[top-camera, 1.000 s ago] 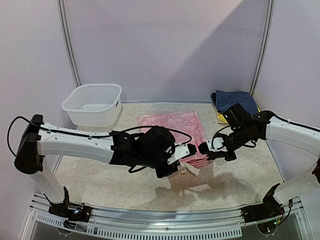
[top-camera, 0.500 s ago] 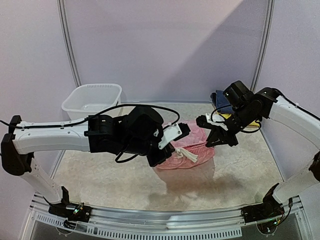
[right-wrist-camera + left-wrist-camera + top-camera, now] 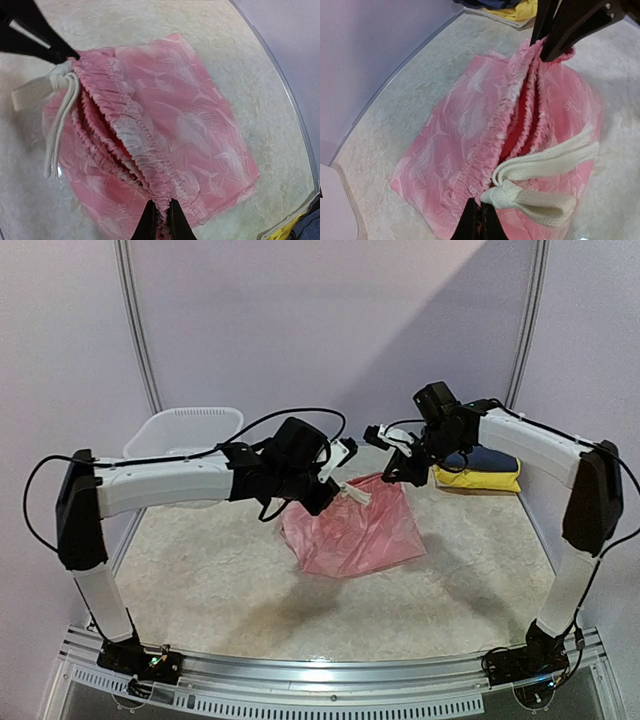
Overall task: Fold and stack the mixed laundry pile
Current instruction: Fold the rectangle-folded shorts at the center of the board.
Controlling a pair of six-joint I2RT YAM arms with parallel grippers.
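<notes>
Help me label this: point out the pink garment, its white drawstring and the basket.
pink garment point(image 3: 355, 535): top view, hanging front panel.
white drawstring point(image 3: 545, 162): left wrist view, flat band.
basket point(image 3: 195, 413): top view, back rim.

I watch from a fixed camera above and behind the left arm point(image 3: 160, 485) and right arm point(image 3: 530, 440), tilted down across the table point(image 3: 200, 590) — the far view, with everything in it. The left wrist camera sits just behind the left gripper point(image 3: 481, 222) and looks out past its jaws, close on the pink garment point(image 3: 465, 130), with the right gripper point(image 3: 551, 42) ahead of them and off to the right. The right wrist camera faces back the opposite way, just as near. All three share the waistband point(image 3: 130, 130) stretched between the two sets of jaws.
</notes>
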